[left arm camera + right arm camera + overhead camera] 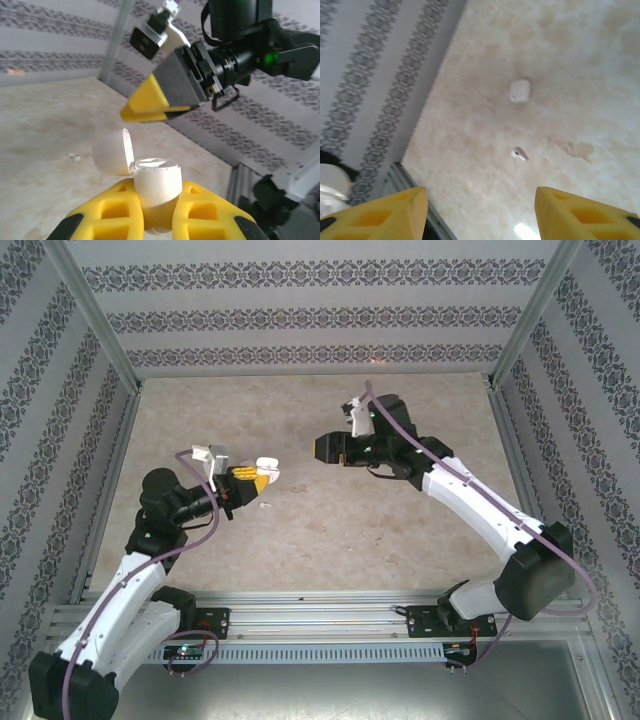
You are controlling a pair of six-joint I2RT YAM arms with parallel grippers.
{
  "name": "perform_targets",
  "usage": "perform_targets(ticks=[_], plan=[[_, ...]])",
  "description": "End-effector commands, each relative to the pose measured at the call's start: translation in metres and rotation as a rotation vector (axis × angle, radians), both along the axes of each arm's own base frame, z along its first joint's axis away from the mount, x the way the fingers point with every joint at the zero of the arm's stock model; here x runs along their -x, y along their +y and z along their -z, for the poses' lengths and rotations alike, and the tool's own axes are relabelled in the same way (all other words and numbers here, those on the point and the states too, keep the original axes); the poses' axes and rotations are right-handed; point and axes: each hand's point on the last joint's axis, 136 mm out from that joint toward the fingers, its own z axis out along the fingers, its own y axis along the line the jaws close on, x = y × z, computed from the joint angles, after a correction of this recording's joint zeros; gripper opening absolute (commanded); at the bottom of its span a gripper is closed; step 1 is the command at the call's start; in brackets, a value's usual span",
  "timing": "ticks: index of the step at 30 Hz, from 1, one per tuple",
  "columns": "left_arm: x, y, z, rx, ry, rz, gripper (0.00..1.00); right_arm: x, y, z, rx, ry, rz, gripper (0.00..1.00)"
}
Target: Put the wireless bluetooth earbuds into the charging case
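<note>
My left gripper is shut on the white charging case, holding it above the table. The case stands upright between the yellow fingers, and its lid is swung open to the left. I cannot tell whether anything sits in its top wells. One tiny white earbud lies on the table, also seen as a speck below the case. My right gripper hovers open and empty just right of the case, pointing at it.
A small rounded white piece with a dark mark lies on the table beyond the earbud. Patterned walls with metal posts enclose the beige table. An aluminium rail runs along the near edge.
</note>
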Motion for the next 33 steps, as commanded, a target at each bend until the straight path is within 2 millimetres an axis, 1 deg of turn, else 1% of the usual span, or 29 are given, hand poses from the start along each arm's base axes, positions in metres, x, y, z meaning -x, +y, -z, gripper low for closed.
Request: perform_targets(ticks=[1,4,5,7,11,14,17,23,27,33], plan=[[-0.003,0.021,0.014,-0.086,-0.053,-0.138,0.00,0.006,0.017,0.056,0.172,0.080,0.004,0.55],[0.003,0.030,0.014,-0.109,-0.086,-0.189,0.00,0.005,0.047,0.087,0.283,0.081,-0.113,0.48],[0.006,0.032,0.014,-0.120,-0.095,-0.200,0.00,0.003,0.056,0.098,0.325,0.082,-0.155,0.47],[0.011,0.036,0.013,-0.142,-0.105,-0.217,0.00,-0.002,0.073,0.113,0.388,0.075,-0.228,0.46],[0.026,0.040,0.011,-0.175,-0.128,-0.220,0.00,-0.009,0.104,0.141,0.482,0.059,-0.352,0.47],[0.036,0.041,0.009,-0.178,-0.144,-0.213,0.00,-0.012,0.120,0.160,0.540,0.054,-0.414,0.50],[0.044,0.042,0.008,-0.177,-0.156,-0.208,0.00,-0.011,0.133,0.173,0.594,0.039,-0.473,0.51],[0.051,0.041,0.009,-0.174,-0.155,-0.195,0.00,-0.007,0.147,0.201,0.686,0.055,-0.547,0.51],[0.052,0.041,0.011,-0.177,-0.150,-0.189,0.00,-0.002,0.153,0.212,0.711,0.063,-0.582,0.52],[0.053,0.040,0.012,-0.175,-0.150,-0.181,0.00,0.003,0.148,0.225,0.771,0.069,-0.602,0.48]])
